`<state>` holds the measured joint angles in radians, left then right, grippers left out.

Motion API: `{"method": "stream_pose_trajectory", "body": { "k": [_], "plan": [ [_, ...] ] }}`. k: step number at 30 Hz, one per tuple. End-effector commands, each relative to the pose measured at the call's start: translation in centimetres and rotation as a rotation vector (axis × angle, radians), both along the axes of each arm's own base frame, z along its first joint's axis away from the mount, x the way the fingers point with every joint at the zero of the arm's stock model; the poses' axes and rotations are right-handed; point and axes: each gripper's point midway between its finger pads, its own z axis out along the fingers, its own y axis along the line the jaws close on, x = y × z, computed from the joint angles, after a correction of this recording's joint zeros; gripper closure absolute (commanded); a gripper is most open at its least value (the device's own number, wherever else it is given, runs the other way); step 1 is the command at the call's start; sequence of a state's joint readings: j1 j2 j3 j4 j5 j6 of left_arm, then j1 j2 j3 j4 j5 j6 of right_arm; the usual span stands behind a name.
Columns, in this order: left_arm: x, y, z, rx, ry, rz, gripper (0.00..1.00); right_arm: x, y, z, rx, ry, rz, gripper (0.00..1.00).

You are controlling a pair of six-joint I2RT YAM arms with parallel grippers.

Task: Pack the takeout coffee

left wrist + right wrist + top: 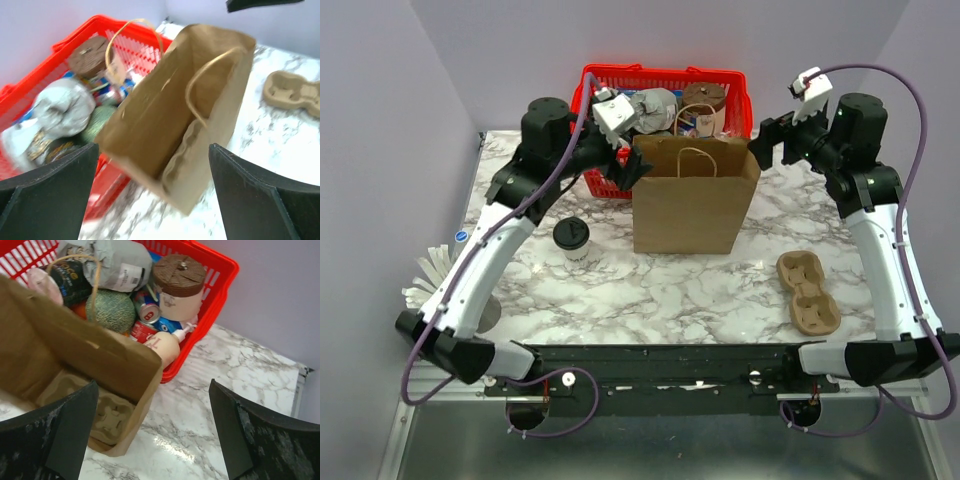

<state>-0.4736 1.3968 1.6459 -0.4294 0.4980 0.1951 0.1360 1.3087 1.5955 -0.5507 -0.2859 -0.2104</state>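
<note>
Flanking bag, left gripper, right gripper, raised wide

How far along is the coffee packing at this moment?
Done: the paper bag stands open with a pulp cup tray inside. In hand: nothing; the left gripper and right gripper are open near the bag's top. Left: the takeout coffee stands on the table beside the bag, not yet picked up or packed.
</note>
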Motion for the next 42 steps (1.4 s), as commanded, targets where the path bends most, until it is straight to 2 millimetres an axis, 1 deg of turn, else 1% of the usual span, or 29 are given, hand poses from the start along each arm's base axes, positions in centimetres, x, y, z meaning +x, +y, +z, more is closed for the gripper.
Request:
{"method": "stream_pose_trajectory", "body": {
  "k": [1, 3, 4, 5, 6, 7, 8, 9, 10, 11, 12, 13, 14, 16, 17, 18, 19, 20, 22, 23, 25, 29, 34, 38, 42],
  "plan": [
    [-0.3, 6.0, -6.1, 0.224, 0.107, 0.174, 0.02, -2.0, 2.3, -0.5, -0.034, 0.083, 0.197, 0.00],
    [-0.4, 7.5, -8.1, 0.302, 0.123, 0.196, 0.02, -2.6, 2.8, -0.7, -0.037, 0.105, 0.241, 0.00],
    [-0.5, 8.6, -9.7, 0.340, 0.170, 0.210, 0.02, -2.9, 2.9, -1.5, -0.054, 0.135, 0.268, 0.00],
    [-0.4, 9.0, -10.8, 0.376, 0.186, 0.197, 0.02, -3.4, 3.4, -1.0, -0.050, 0.126, 0.305, 0.00],
    [-0.4, 9.4, -11.6, 0.395, 0.204, 0.193, 0.02, -3.5, 3.6, -1.0, -0.053, 0.124, 0.318, 0.00],
    [-1.0, 9.9, -12.6, 0.427, 0.245, 0.176, 0.02, -3.7, 3.6, -0.8, -0.058, 0.110, 0.327, 0.00],
    [-1.3, 9.9, -13.6, 0.436, 0.277, 0.113, 0.02, -3.8, 3.8, -0.9, -0.056, 0.111, 0.346, 0.00],
    [-1.7, 10.0, -14.0, 0.493, 0.245, 0.041, 0.02, -3.9, 3.9, -0.9, -0.058, 0.111, 0.357, 0.00],
    [-2.9, 10.3, -14.8, 0.538, 0.274, -0.020, 0.02, -4.2, 4.1, -1.2, -0.063, 0.121, 0.377, 0.00],
    [-3.0, 10.6, -15.6, 0.573, 0.285, -0.049, 0.01, -4.5, 4.4, -1.2, -0.061, 0.121, 0.399, 0.00],
    [-3.0, 11.0, -16.2, 0.640, 0.238, -0.108, 0.02, -4.6, 4.5, -1.3, -0.060, 0.125, 0.407, 0.00],
    [-3.9, 11.6, -16.9, 0.691, 0.261, -0.153, 0.01, -4.8, 4.5, -1.3, -0.057, 0.124, 0.411, 0.00],
    [-3.8, 12.0, -17.6, 0.724, 0.269, -0.175, 0.02, -5.1, 4.6, -1.1, -0.052, 0.118, 0.421, 0.00],
    [-3.3, 13.6, -18.4, 0.803, 0.255, -0.200, 0.02, -5.4, 4.8, -1.4, -0.043, 0.126, 0.430, 0.00],
    [-2.8, 14.0, -19.2, 0.822, 0.270, -0.208, 0.02, -5.6, 4.9, -1.5, -0.038, 0.128, 0.440, 0.00],
    [-2.3, 14.5, -19.5, 0.835, 0.279, -0.200, 0.02, -5.9, 5.0, -1.4, -0.036, 0.124, 0.445, 0.00],
    [-1.9, 15.0, -19.6, 0.847, 0.280, -0.207, 0.02, -6.1, 5.0, -1.6, -0.034, 0.132, 0.448, 0.00],
    [-1.5, 15.3, -20.4, 0.853, 0.308, -0.214, 0.01, -6.2, 5.0, -1.6, -0.032, 0.131, 0.451, 0.00],
    [-1.0, 15.7, -20.9, 0.847, 0.334, -0.221, 0.02, -6.6, 5.0, -1.7, -0.031, 0.133, 0.454, 0.00],
    [-0.8, 15.6, -21.6, 0.845, 0.351, -0.242, 0.02, -6.7, 5.0, -1.8, -0.031, 0.137, 0.454, 0.00],
    [-1.0, 15.4, -21.8, 0.815, 0.371, -0.273, 0.02, -7.1, 4.9, -1.8, -0.034, 0.130, 0.455, 0.00],
    [-0.5, 15.5, -23.1, 0.808, 0.381, -0.298, 0.02, -7.5, 4.7, -2.2, -0.041, 0.137, 0.449, 0.00],
    [-0.1, 15.3, -23.6, 0.801, 0.377, -0.318, 0.02, -7.7, 4.6, -2.1, -0.042, 0.133, 0.440, 0.00],
    [-0.1, 15.2, -24.5, 0.798, 0.401, -0.339, 0.02, -7.5, 4.6, -2.1, -0.041, 0.138, 0.442, 0.00],
    [0.0, 15.2, -24.9, 0.800, 0.404, -0.343, 0.02, -7.4, 4.7, -2.0, -0.041, 0.139, 0.442, 0.00]
  ]
}}
